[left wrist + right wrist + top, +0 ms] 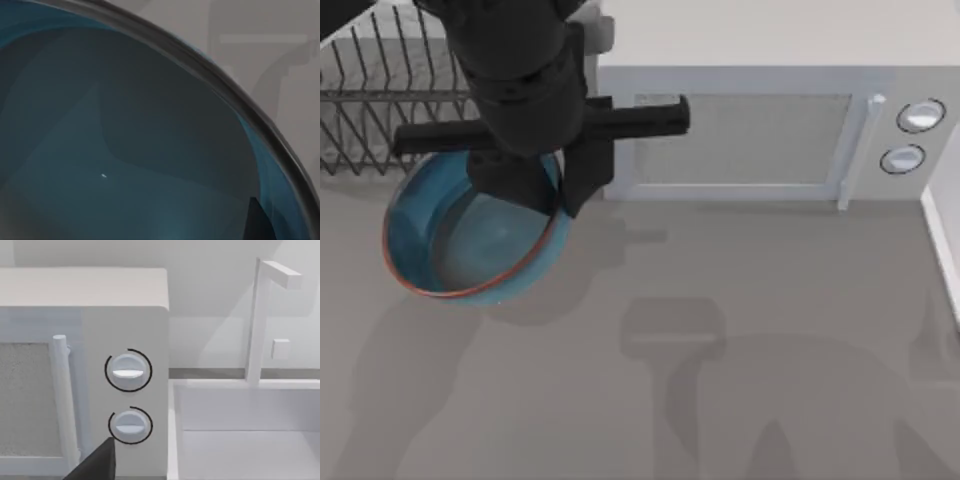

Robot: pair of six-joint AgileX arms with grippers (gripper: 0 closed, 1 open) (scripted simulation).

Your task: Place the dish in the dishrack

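Top view: left tool [535, 200] grips dish [430, 250] rim, mouth up, beside dishrack [380, 110].

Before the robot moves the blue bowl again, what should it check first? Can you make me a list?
1. Left gripper at the bowl: ok, it sits over the bowl's rim.
2. Grip firm: cannot tell, fingers hidden.
3. Bowl in the rack: not ok, it is in front of it.
4. Bowl apart from the microwave: ok.
5. Right gripper out of the way: ok, by the microwave's knobs, near the sink.
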